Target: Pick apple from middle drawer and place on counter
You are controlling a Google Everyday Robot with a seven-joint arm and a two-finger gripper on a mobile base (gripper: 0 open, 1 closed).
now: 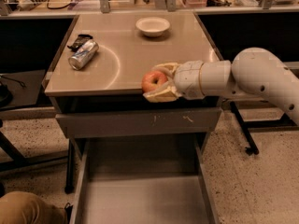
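No text can be read; the soda can (pixel 84 54) may bear print, too blurred to tell. The gripper (pixel 158 82) clasps the apple (pixel 153 80) over the front edge of the counter (pixel 140 55).

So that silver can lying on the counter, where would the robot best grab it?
Probably around the middle of the can, coming from above and squeezing across its round width, since it lies on its side on the counter. Right now the gripper is at the counter's front edge, shut on the apple.

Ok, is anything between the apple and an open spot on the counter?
Nothing visible. The gripper holds the apple at the front edge of the counter; the can lies far left, the bowl sits at the back.
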